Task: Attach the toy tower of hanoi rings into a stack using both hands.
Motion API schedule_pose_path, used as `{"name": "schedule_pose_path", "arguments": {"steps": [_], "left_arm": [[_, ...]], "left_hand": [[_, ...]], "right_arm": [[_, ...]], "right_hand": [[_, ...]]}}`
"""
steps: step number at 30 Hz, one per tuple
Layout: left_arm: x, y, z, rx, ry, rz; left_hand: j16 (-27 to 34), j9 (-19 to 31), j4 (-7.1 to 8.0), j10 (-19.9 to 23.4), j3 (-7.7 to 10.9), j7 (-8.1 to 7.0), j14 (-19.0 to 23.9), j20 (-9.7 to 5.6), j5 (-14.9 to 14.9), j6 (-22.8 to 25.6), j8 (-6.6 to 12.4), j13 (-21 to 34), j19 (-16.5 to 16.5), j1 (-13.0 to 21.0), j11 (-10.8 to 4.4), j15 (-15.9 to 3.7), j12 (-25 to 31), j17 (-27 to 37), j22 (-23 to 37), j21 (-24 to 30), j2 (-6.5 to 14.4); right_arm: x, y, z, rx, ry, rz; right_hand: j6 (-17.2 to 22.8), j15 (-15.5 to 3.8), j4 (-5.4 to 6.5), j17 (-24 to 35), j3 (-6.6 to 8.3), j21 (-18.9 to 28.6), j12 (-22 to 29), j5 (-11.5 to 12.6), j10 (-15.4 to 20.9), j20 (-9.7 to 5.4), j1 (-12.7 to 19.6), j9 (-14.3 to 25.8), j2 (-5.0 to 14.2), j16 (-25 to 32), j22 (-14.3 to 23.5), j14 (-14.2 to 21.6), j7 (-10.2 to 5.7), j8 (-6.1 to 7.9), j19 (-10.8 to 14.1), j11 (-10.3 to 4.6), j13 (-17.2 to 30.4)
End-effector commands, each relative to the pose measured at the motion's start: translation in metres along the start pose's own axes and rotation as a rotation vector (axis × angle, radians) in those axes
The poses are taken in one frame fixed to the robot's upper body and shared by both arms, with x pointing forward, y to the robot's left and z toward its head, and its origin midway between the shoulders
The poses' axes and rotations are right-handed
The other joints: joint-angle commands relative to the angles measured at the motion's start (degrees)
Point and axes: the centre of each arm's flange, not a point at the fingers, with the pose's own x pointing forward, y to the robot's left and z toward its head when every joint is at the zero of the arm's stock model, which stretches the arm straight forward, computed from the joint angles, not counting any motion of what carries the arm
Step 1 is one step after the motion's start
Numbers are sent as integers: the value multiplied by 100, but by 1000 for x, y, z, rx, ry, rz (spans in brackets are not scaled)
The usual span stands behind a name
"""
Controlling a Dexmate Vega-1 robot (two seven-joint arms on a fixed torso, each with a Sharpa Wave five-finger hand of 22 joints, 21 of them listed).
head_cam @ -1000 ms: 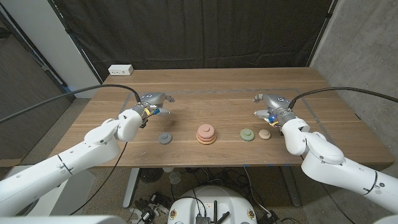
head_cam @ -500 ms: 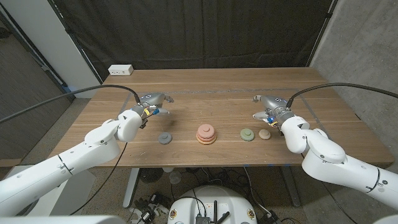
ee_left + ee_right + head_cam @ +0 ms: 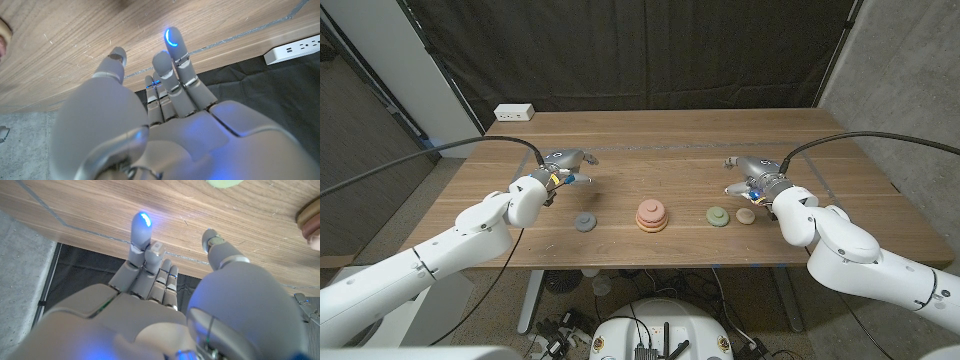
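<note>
A pink and tan ring stack [image 3: 652, 216] stands near the table's front middle. A grey ring [image 3: 585, 222] lies to its left, a green ring [image 3: 718, 215] and a small tan ring [image 3: 746, 215] to its right. My left hand [image 3: 563, 164] hovers behind the grey ring, fingers apart, holding nothing; its fingers [image 3: 170, 75] reach out over bare wood. My right hand [image 3: 752, 172] hangs just behind the green and tan rings, also holding nothing. A slice of the green ring [image 3: 224, 182] and the stack's edge [image 3: 309, 220] show past its fingers [image 3: 145, 245].
A white power strip [image 3: 514, 113] lies at the table's back left corner [image 3: 292, 49]. Black curtains hang behind the table [image 3: 670, 140]. Thin tape lines mark the wood behind both hands.
My right hand has drifted slightly left and toward the table's front edge, nearer above the green ring. The left hand and the rings have not moved.
</note>
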Motion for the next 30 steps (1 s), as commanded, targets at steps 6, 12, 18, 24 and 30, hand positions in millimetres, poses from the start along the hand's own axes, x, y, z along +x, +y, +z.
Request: {"name": "schedule_pose_path", "arguments": {"steps": [6, 12, 18, 24, 30], "left_arm": [[-4, -1, -2, -5, -6, 0], [-6, -2, -3, -10, -6, 3], [-8, -3, -3, -12, -9, -1], [-9, -4, -1, -13, -13, 2], [-12, -2, -1, -14, -12, 8]], "left_hand": [[-16, 27, 9, 52, 52, -19, 49, -491, 45, 57, -42, 19, 68, -48, 2, -108, 7, 42, 23, 0, -10], [-29, 28, 8, 57, 66, -18, 41, -491, 49, 84, -37, 24, 69, -60, 2, -108, 6, 47, 20, -5, -9], [-30, 30, 7, 66, 81, -5, 55, -490, 54, 95, -41, 28, 67, -74, -4, -108, 4, 61, 18, -10, -11], [-46, 32, 7, 95, 95, 3, 50, -490, 56, 116, -40, 31, 69, -88, 9, -109, 11, 58, 19, -13, -8], [-19, 33, 3, 109, 111, 9, 84, -491, 59, 135, -41, 25, 71, -97, 18, -108, 5, 105, 20, -13, -10]], "right_arm": [[-17, 6, 11, -10, -10, 50], [-21, 8, 15, -8, -7, 86], [-24, 12, 19, -4, -1, 108], [-25, 16, 22, -5, 2, 129], [-25, 19, 26, -15, 1, 146]], "right_hand": [[45, -581, 18, 23, 5, 31, 90, -57, 72, -408, 28, 22, -14, -2, 3, -9, 26, 8, -23, -42, 36], [-22, -578, 17, 27, -2, 24, 57, -72, -63, -407, 25, 27, -22, -10, -21, -41, 35, -30, -74, 12, 50], [-146, -576, 10, 15, -5, 22, 16, -82, -226, -404, 28, 36, -37, -56, -41, -127, 70, -92, -136, 68, 46], [-332, -579, 9, -40, -28, 42, -44, -95, -492, -401, 37, 39, -37, -140, -46, -229, 197, -192, -196, 215, 11], [-581, -576, -4, -130, -103, 34, -70, -128, -779, -399, 43, -6, -78, -260, -82, -375, 304, -345, -306, 348, -62]]}}
